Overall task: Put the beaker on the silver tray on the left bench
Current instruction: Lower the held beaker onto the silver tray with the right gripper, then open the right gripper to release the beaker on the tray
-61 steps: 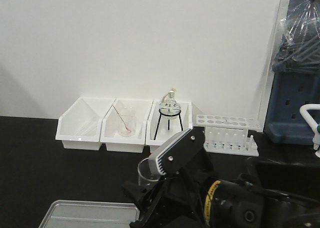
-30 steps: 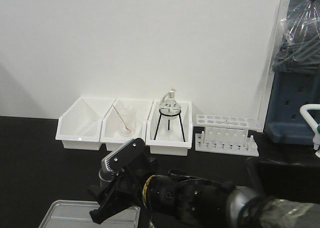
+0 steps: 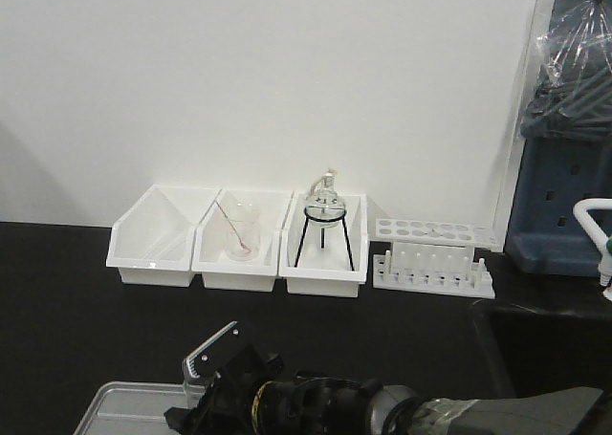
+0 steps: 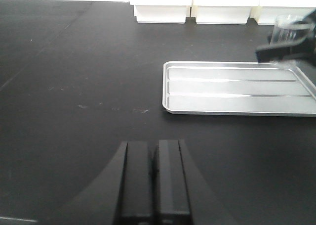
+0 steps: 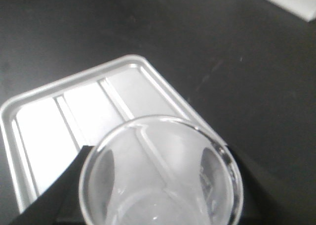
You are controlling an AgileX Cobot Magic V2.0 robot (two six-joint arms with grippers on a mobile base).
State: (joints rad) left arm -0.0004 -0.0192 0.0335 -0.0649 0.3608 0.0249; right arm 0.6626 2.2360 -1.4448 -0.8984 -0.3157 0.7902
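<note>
- The right gripper (image 3: 206, 389) is closed around the beaker (image 5: 160, 170). One dark finger (image 5: 64, 185) shows on each side of the glass in the right wrist view.
- In that view the beaker's round rim fills the lower centre. Its base is cut off by the bottom edge of the frame, so whether it touches anything cannot be told.
- The beaker is over the lower right corner of the silver tray (image 5: 44, 121), whose ribbed floor shows blurred through the glass.
- In the left wrist view, the beaker shows at the upper right, above and below the dark gripper finger at the tray's far right corner.
- In the front view, the right arm is low at the bottom edge and hides the right part of the tray.
- The left gripper (image 4: 154, 180) sits at the bottom of its own view, its jaws pressed together with nothing between them, above the bare left bench (image 4: 74, 86).
- Three white bins (image 3: 153, 239) stand at the back of the bench. The middle bin holds a glass with a rod (image 3: 241, 234) and the right one a flask on a tripod (image 3: 323, 220).
- A test-tube rack (image 3: 435, 258) stands to the right of the bins.
</note>
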